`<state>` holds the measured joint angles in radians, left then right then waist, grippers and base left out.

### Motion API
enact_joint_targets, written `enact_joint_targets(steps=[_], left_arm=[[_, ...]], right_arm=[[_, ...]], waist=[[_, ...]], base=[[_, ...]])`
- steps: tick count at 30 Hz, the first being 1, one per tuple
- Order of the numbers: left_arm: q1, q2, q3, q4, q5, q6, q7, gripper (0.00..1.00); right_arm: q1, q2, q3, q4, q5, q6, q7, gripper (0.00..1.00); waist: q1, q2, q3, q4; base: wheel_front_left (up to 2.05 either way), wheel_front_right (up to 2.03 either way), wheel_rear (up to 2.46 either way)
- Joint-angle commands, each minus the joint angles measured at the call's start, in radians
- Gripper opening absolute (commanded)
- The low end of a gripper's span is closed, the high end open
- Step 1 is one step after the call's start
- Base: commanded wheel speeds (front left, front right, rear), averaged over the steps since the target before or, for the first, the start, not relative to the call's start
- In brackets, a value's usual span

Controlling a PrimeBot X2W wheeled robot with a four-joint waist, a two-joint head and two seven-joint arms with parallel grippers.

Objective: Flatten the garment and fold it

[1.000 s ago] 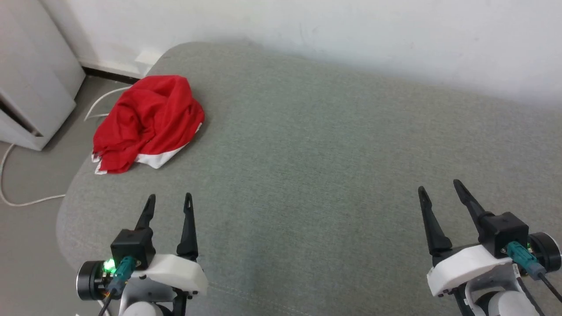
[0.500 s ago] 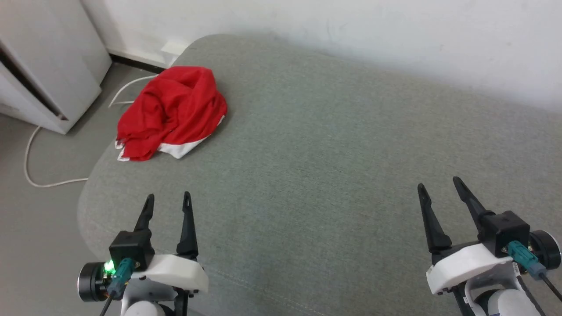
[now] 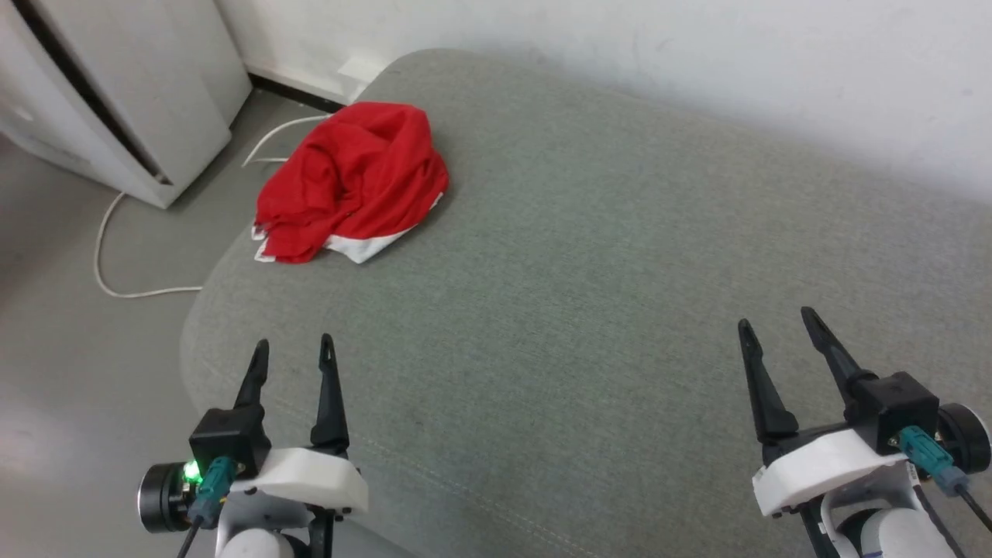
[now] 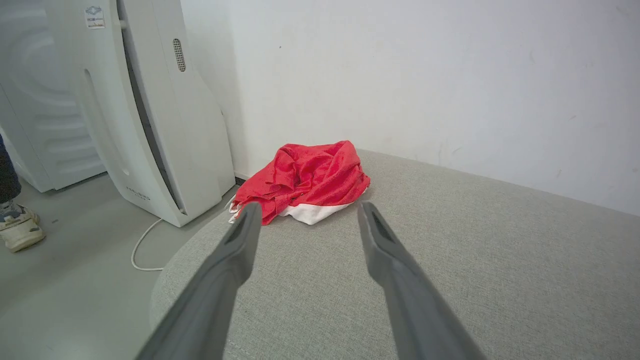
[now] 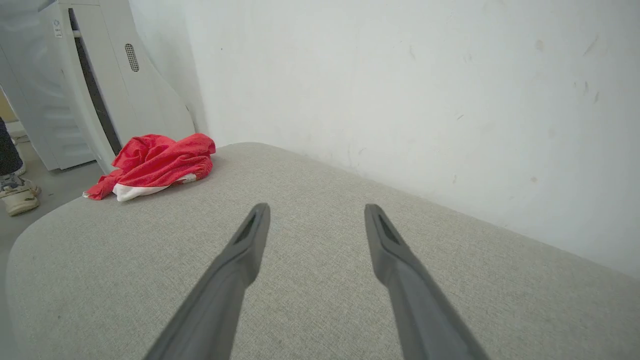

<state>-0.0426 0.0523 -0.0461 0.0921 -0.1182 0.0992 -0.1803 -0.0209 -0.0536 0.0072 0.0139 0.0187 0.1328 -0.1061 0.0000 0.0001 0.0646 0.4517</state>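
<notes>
Garment (image 3: 353,186) heaped at far left corner of grey cushion (image 3: 589,256)

Red fabric lies crumpled in a loose mound on the cushion's far left corner, close to its rounded edge. A white band shows along the mound's near side (the folds hide any waistband or logo).

The left gripper (image 3: 293,342) is over the cushion's near left edge. Its fingers are spread apart with nothing between them, and they point toward the mound but stop well short of it. In its own wrist view, the left gripper (image 4: 308,206) has the garment (image 4: 305,175) just beyond its tips.

The right gripper (image 3: 776,318) is over the cushion's near right part, likewise spread and empty, well apart from the red heap. Its wrist view looks past the right gripper (image 5: 316,207) across bare cushion, with the garment (image 5: 155,160) at the far left corner.

Off the cushion's left side stand a white appliance (image 3: 132,85) and a white cable (image 3: 108,256) on the floor. A white wall (image 3: 620,46) runs behind the cushion's far edge. A person's shoe (image 4: 17,230) rests on the floor beyond the cushion's left end.
</notes>
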Motion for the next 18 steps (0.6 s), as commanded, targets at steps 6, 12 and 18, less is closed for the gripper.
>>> enact_joint_targets(steps=[6,12,18], left_arm=[[-0.020,-0.002,-0.008,0.013,-0.014,0.015,-0.021,1.00],[-0.024,-0.002,-0.008,0.020,-0.020,0.020,-0.033,1.00],[-0.029,-0.002,-0.011,0.028,-0.027,0.026,-0.046,1.00]], right_arm=[[-0.023,0.002,0.002,0.003,0.007,-0.002,-0.013,1.00],[-0.025,0.003,0.001,0.006,0.010,-0.002,-0.023,1.00],[-0.028,0.003,-0.001,0.007,0.013,-0.002,-0.030,1.00]], waist=[[0.0000,-0.0001,0.004,0.035],[0.0000,-0.0001,0.006,0.063],[0.0000,-0.0001,0.011,0.093]], base=[[0.00,0.00,0.00],[0.00,0.00,0.00],[0.00,0.00,0.00]])
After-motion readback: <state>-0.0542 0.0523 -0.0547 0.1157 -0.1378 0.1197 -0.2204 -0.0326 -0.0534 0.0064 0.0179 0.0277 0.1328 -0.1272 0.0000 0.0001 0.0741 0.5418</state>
